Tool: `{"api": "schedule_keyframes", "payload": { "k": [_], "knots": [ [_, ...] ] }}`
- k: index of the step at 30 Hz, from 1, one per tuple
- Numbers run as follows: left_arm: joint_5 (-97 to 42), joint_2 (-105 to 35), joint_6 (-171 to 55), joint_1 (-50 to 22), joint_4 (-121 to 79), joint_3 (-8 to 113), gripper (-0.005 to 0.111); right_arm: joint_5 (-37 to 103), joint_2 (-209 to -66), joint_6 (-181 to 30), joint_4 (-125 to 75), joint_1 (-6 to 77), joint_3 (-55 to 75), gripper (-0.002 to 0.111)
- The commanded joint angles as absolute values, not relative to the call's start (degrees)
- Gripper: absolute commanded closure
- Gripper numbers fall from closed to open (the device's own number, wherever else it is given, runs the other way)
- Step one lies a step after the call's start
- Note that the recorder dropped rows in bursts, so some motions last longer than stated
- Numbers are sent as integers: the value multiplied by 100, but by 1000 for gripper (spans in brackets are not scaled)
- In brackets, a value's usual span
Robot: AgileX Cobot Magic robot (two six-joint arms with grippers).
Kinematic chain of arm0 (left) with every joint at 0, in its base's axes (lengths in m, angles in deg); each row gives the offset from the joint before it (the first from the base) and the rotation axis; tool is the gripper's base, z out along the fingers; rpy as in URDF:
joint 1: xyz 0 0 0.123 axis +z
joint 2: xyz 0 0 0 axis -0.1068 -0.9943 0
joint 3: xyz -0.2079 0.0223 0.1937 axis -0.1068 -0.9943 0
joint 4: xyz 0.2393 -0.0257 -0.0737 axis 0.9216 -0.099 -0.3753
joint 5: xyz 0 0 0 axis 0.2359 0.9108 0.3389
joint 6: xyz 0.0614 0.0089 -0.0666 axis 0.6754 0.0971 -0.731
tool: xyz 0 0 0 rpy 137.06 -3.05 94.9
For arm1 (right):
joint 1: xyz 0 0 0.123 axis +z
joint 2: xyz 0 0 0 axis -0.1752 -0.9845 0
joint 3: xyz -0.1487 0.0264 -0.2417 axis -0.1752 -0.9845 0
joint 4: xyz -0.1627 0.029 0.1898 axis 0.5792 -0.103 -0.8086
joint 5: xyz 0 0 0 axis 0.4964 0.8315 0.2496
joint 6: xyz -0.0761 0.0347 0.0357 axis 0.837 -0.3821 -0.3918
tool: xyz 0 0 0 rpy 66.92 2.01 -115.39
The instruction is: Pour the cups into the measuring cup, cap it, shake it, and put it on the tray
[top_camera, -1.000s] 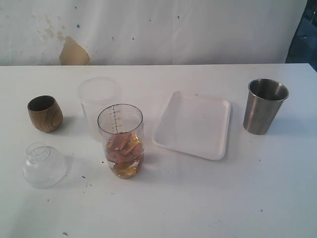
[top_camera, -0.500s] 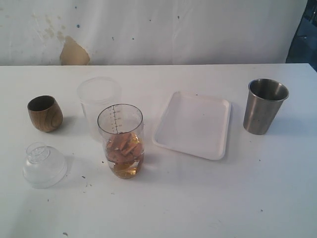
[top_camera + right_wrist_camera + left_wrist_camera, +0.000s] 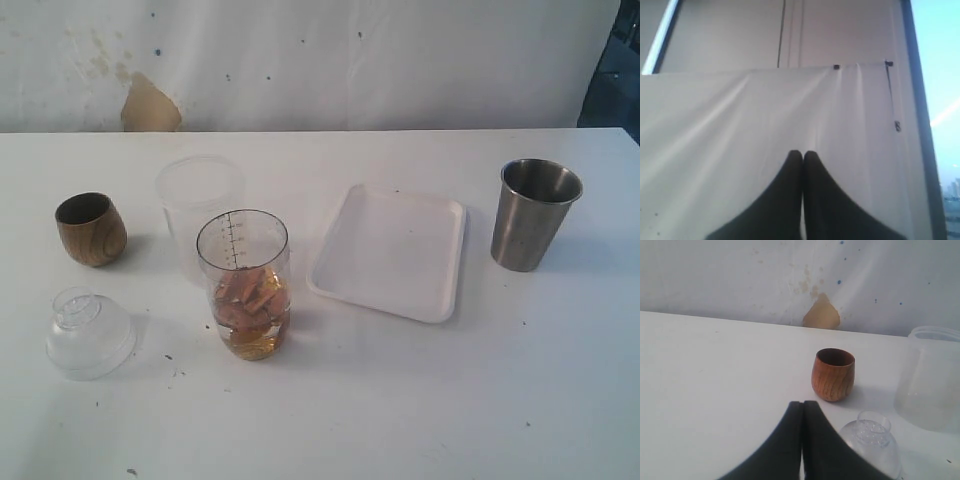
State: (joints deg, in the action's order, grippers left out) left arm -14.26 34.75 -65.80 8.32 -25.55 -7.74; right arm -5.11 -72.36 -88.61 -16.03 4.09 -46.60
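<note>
Wide white surface [image 3: 420, 400], and neither arm is over it in the exterior view. The white tray [image 3: 392, 262] lies bare right of centre, light and shallow; it needn't move. Just left of it stands the measuring cup [image 3: 243, 285], upright and uncapped, with brown pieces and amber liquid low inside and a frosted cup [image 3: 198, 195] close behind. That's the one to mind, I'd say: thin, smooth, bottom-heavy plastic that is likely to flex, so grip it round the middle, firm but not crushing. Steel tumbler [image 3: 534, 215] far right: rigid, slick, tapered, so take the mid wall. Wooden cup [image 3: 90, 229] far left: light and grippy, take it across the belly. The clear domed cap [image 3: 88, 333] sits near it, small and slippery. Left fingers [image 3: 790, 440] are pressed together and empty, pointing toward the wooden cup. Right fingers [image 3: 790, 200] are likewise closed and empty, aimed away from the surface.
</note>
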Motion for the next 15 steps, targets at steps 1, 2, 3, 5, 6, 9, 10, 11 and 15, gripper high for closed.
{"api": "schedule_keyframes", "payload": {
  "k": [1,2,3,5,6,9,10,11,15],
  "knots": [
    [-1419,3504,-6591,821,-2543,-800,106,249,-6799,-7931,-2065,432,-5142,108],
    [-1419,3504,-6591,821,-2543,-800,106,355,-6734,-7900,-2065,432,-5271,108],
    [-1419,3504,-6591,821,-2543,-800,106,446,-6688,-7929,-2065,432,-5412,108],
    [-1419,3504,-6591,821,-2543,-800,106,558,-6646,-7985,-2065,432,-5524,108],
    [-1419,3504,-6591,821,-2543,-800,106,982,-6635,-8002,-2065,432,-5524,108],
    [-1419,3504,-6591,821,-2543,-800,106,2245,-6635,-7917,-2065,432,-5524,108],
    [-1419,3504,-6591,821,-2543,-800,106,2605,-6635,-7903,-2065,432,-5524,108],
    [-1419,3504,-6591,821,-2543,-800,106,2855,-6635,-7905,-2052,432,-5524,108],
    [-1419,3504,-6591,821,-2543,-800,106,3968,-6635,-7919,-2064,432,-5524,108]
  ]
}}
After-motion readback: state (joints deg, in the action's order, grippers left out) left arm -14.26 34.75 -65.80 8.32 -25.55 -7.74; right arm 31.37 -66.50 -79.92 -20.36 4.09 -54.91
